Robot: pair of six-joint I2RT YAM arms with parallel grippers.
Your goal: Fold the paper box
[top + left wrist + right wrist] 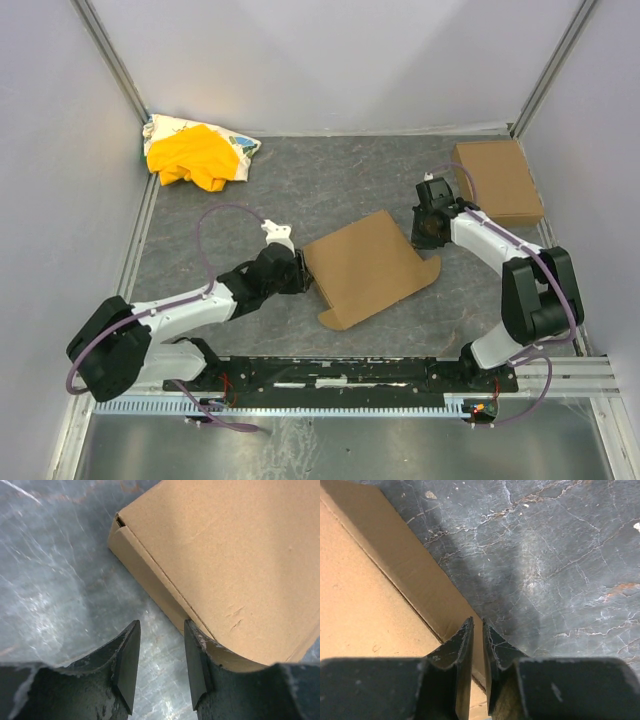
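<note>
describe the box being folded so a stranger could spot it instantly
On the dark grey table, look at its middle. The paper box is the larger tan cardboard piece lying askew there, with rounded flaps sticking out at its near edge, unlike the smaller box, which sits neatly closed in the far right corner.

No writing, label, brand or number was legible in any view; the paper box (365, 268) showed plain brown cardboard.

A robot lab: white walls (330, 60) box in a grey table (330, 180), and a metal rail (350, 378) at 6 o'clock holds robot arms (190, 305).
</note>
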